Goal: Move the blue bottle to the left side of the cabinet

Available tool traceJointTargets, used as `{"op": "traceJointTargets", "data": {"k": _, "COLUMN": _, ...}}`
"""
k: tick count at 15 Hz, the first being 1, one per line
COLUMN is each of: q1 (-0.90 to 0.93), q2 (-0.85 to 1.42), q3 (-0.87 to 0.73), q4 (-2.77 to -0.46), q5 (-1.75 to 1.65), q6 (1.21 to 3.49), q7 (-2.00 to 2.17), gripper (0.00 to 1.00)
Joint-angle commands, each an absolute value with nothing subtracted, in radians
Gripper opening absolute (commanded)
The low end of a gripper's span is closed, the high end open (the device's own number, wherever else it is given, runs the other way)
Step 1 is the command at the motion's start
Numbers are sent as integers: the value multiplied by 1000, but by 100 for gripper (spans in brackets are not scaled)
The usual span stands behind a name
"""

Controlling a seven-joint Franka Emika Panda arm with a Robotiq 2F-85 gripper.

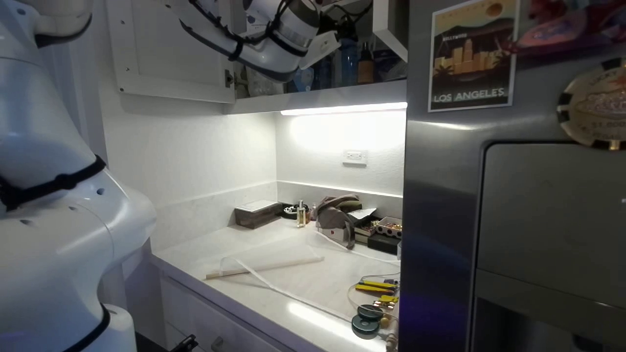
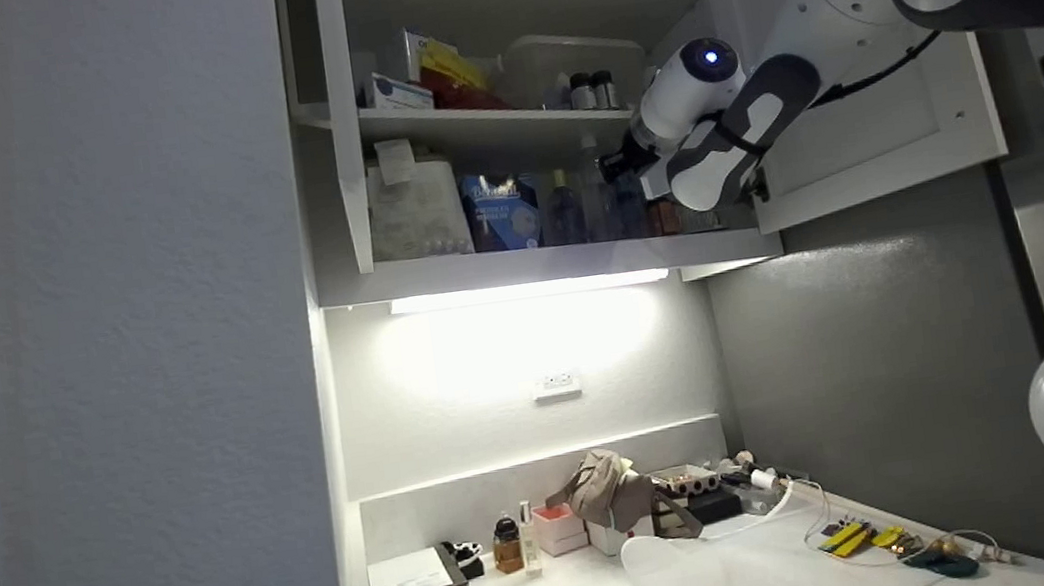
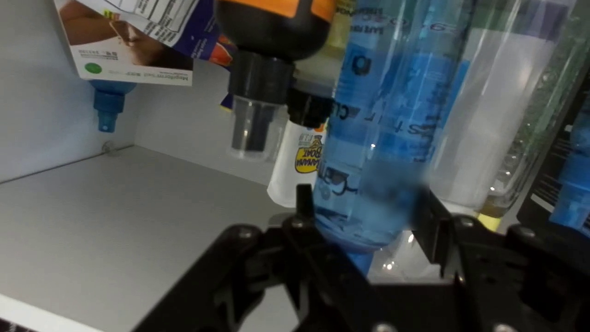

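The picture in the wrist view stands upside down. The light-blue bottle stands upright between the black fingers of my gripper, which lie close against both its sides near its shoulder. The contact on the right side of the picture is blurred. In both exterior views the bottle shows low inside the white cabinet, with my gripper dark and partly hidden at it. I cannot tell whether the bottle's base touches the shelf.
In the wrist view an orange-labelled dropper bottle and a white tube stand close beside the bottle; a clear bottle is on its other side. A yellow-capped bottle and a blue bag stand farther left. The inner shelf is overhead.
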State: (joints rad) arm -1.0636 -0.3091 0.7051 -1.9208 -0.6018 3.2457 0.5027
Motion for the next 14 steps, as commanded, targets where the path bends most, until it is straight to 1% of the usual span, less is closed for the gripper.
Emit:
{"op": "traceJointTargets", "data": {"k": 1, "q1": -976, "q2": -240, "q3": 686, "q4": -1862, "q5": -584, "q6": 3208, "q7": 477, "gripper": 29}}
{"op": "traceJointTargets", "data": {"k": 5, "q1": -766, "q2": -177, "q3": 569, "q4": -1822, "q5": -512, "q6": 3123, "q7": 402, "gripper": 29}}
{"op": "traceJointTargets", "data": {"k": 10, "q1": -485, "q2": -161, "q3": 406, "q4": -1769, "q5": -242, "q6": 2990, "q7": 151, "gripper": 29}}
{"op": "traceJointTargets", "data": {"k": 11, "q1": -369, "q2": -157, "q3": 313, "q4": -1751, "q5": -234, "q6": 2954, "q7": 131, "gripper": 29}}
{"op": "traceJointTargets", "data": {"k": 13, "q1": -247, "q2": -174, "q3": 221, "q4": -1738, "q5": -178, "q6": 2899, "q7": 76, "gripper": 29}}
{"op": "traceJointTargets", "data": {"k": 14, "q1": -267, "q2": -189, "q3": 245, "q4": -1743, "q5": -104, "q6": 2882, "q7": 16, "gripper": 29}}
